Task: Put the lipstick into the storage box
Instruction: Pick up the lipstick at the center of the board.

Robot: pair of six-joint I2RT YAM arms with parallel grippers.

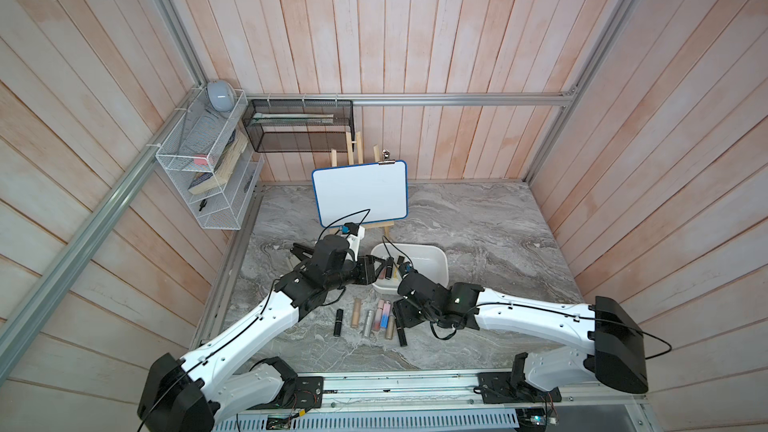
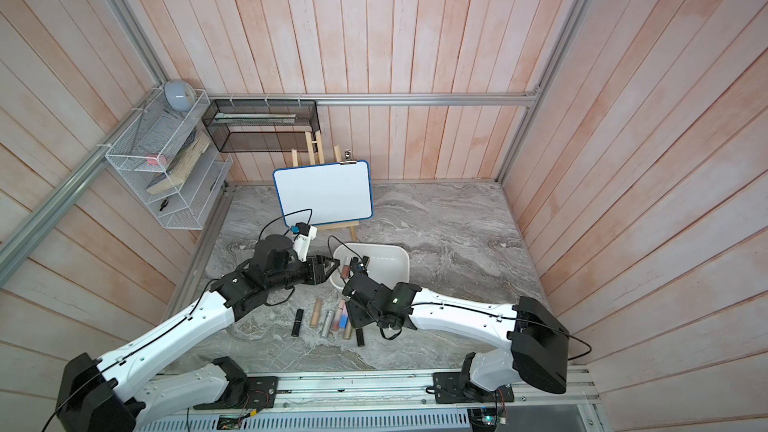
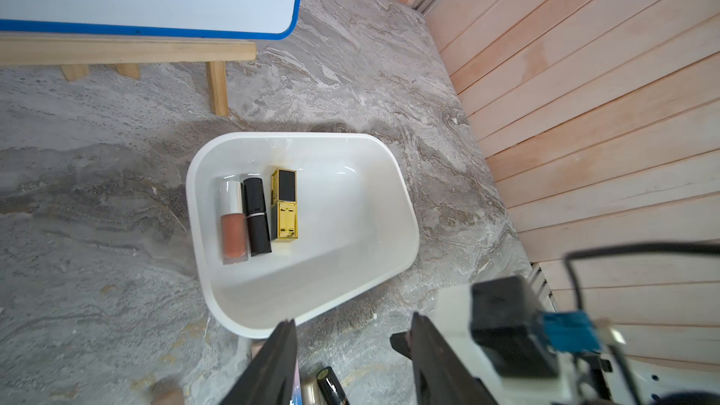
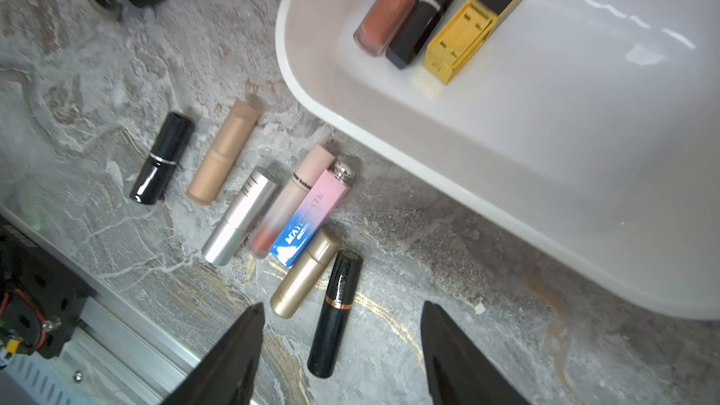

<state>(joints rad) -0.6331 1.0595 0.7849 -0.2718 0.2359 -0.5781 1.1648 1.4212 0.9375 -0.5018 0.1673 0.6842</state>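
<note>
1. Progress, inside the storage box (image 3: 343, 235): three pieces lie side by side at its left end. They are the coral gloss (image 3: 233, 224), black lipstick (image 3: 257, 216) and gold square lipstick (image 3: 284, 204). The rest of the box floor is bare.
2. Outside, on the bench (image 4: 428, 227) along the box's near rim, seven wait in a loose row. In order: short black lipstick (image 4: 161, 159), tan lipstick (image 4: 222, 151), silver lipstick (image 4: 241, 216), pink gloss (image 4: 292, 196), pink-and-blue lipstick (image 4: 307, 216), gold round lipstick (image 4: 306, 272), banded black lipstick (image 4: 337, 313). Judgement: under a third done.
3. Left gripper (image 3: 352, 321): at the box's left end, near the rim. Jaws are parted a moderate way, with nothing between them and nothing touched.
4. Right gripper (image 4: 343, 305): outside the box's near rim, above the banded black lipstick. Jaws are spread wider than that tube and empty, with no contact visible. Judgement: that tube is the likely next pick.
</note>
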